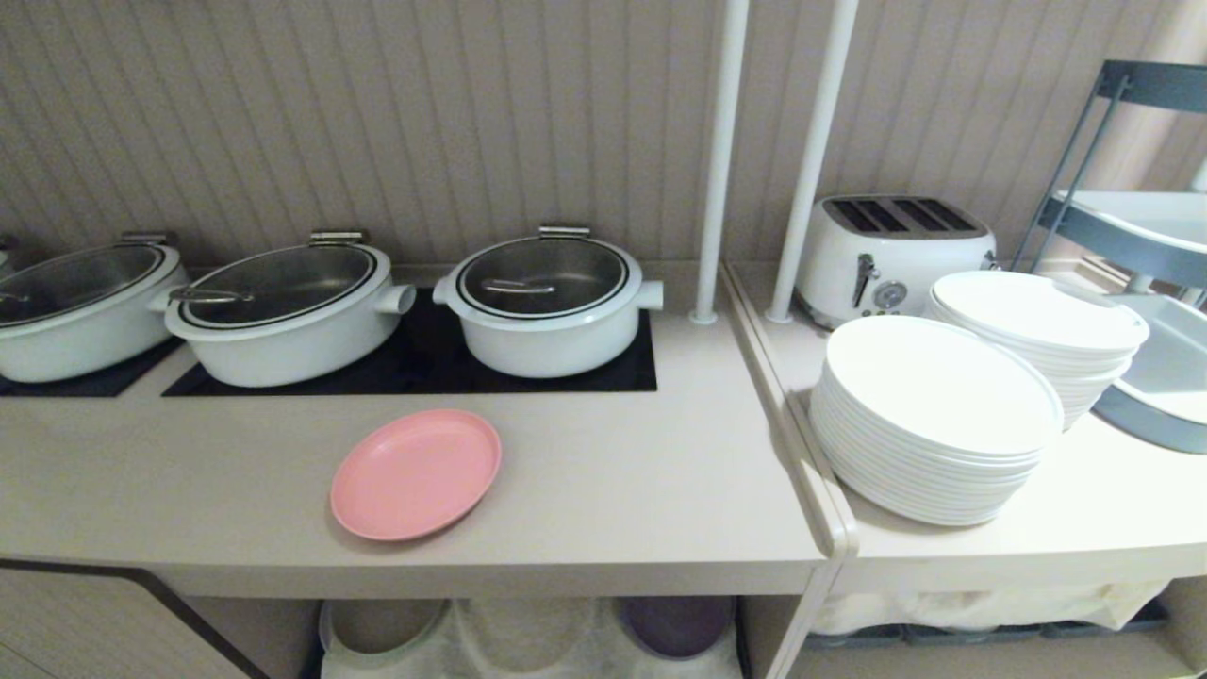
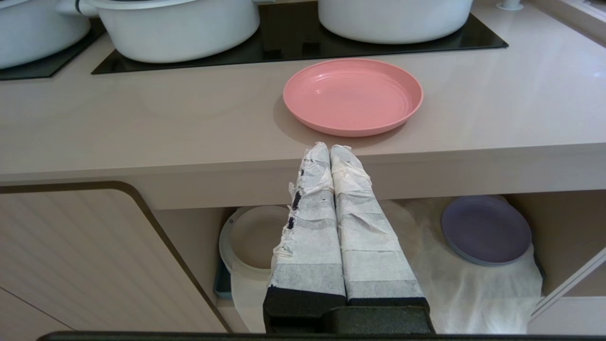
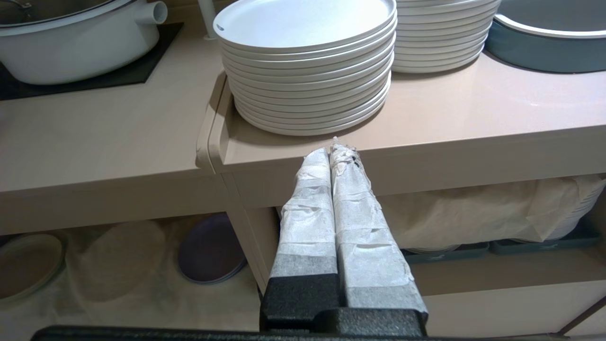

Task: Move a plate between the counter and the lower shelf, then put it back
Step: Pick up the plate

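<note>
The pink plate [image 1: 416,473] [image 2: 352,96] lies flat on the beige counter [image 1: 613,490] [image 2: 142,123], close to its front edge and in front of the pots. Below the counter the lower shelf [image 2: 478,289] [image 1: 528,641] [image 3: 123,284] is lined with a wrinkled white cloth. My left gripper [image 2: 330,148] is shut and empty, hanging in front of the counter's edge just short of the plate. Off to the right, my right gripper [image 3: 334,150] is shut and empty too, facing the edge of the adjoining top. Neither arm appears in the head view.
Three white lidded pots [image 1: 547,306] stand on black inset panels [image 1: 424,368]. Stacks of white plates [image 1: 934,420] [image 3: 307,66] and a toaster [image 1: 891,250] sit on the adjoining top. On the lower shelf lie a purple plate [image 2: 486,229] [image 3: 210,248] and a white-rimmed dish [image 2: 253,237].
</note>
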